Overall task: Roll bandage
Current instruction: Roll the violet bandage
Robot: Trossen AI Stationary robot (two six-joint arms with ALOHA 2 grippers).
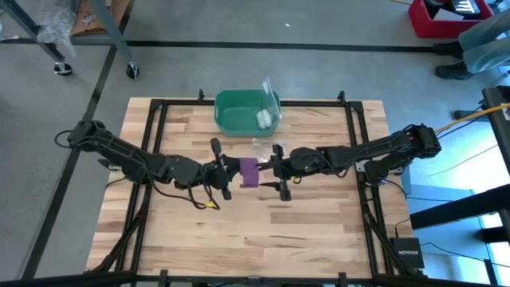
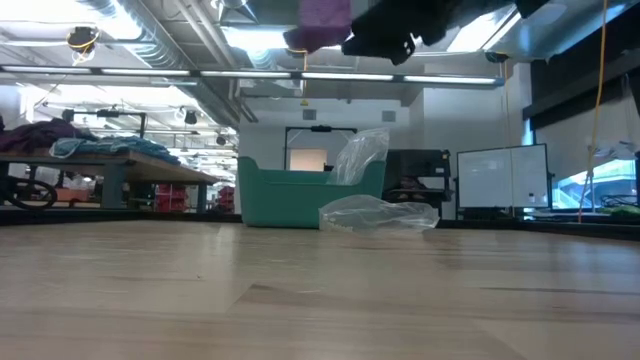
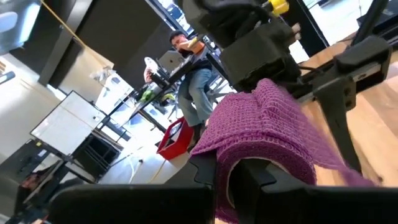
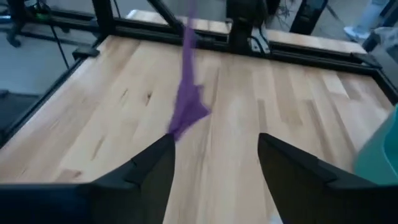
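Observation:
The purple bandage (image 1: pixel 249 171) hangs in the air over the middle of the table, between my two grippers. My left gripper (image 1: pixel 231 171) comes in from the table's left and is shut on it. In the left wrist view the bandage (image 3: pixel 267 137) is wound in a roll around the fingertips. My right gripper (image 1: pixel 275 167) comes in from the table's right and is open. In its wrist view the bandage (image 4: pixel 186 99) hangs as a narrow strip just beyond one fingertip (image 4: pixel 166 142). In the low view the bandage (image 2: pixel 322 22) hangs high above the tabletop. My left gripper pinches the bandage between its two fingers, coming in level from the table's left. The fabric (image 3: pixel 249 155) is wound in a roll at the fingertips, which hides the exact place of the hold. The bandage is lifted clear of the table. My right gripper: I cannot tell whether its fingertip touches the bandage's loose end (image 4: pixel 181 124).
A green bin (image 1: pixel 239 112) stands at the far middle of the table and holds a small white roll (image 1: pixel 263 119). A clear plastic bag (image 2: pixel 378 212) lies in front of it. A person (image 3: pixel 189 74) stands beyond the table's right side.

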